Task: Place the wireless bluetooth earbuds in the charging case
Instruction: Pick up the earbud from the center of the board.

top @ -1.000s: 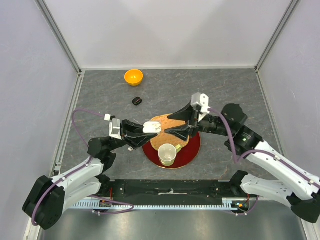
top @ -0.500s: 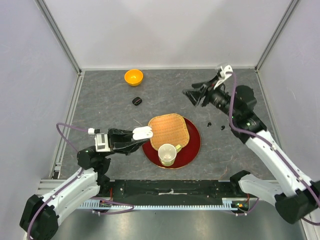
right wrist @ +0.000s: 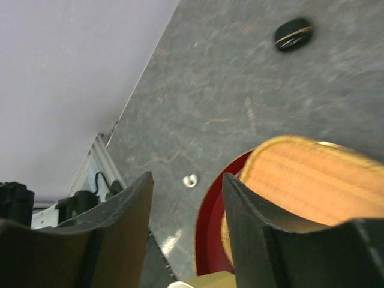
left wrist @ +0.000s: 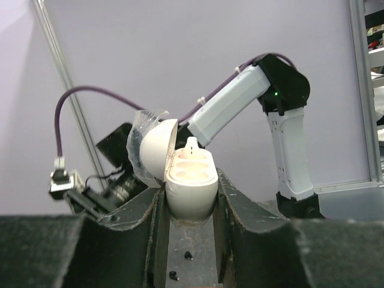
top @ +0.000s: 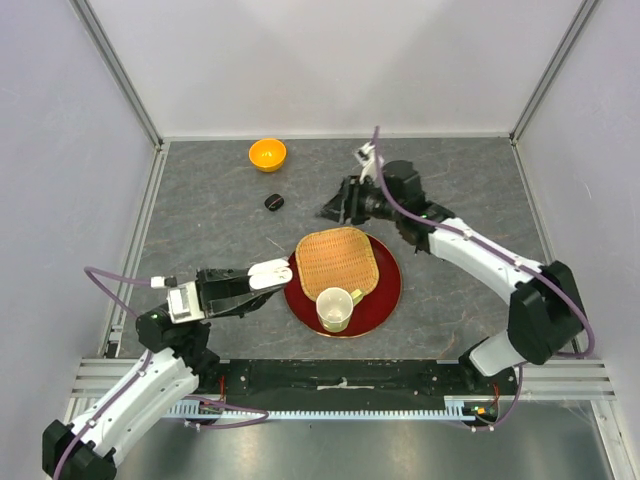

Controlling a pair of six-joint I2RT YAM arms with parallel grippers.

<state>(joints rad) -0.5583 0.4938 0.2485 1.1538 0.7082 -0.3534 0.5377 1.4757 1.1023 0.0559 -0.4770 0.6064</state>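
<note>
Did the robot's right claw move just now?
Yes. A second ago the right gripper hung over the woven mat; now it is past the mat's far edge, nearer the orange bowl.

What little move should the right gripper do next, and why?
Probably lower the right gripper toward the small white earbud lying on the table beside the red plate. Its jaws are open and empty, while the left gripper holds the open charging case ready.
</note>
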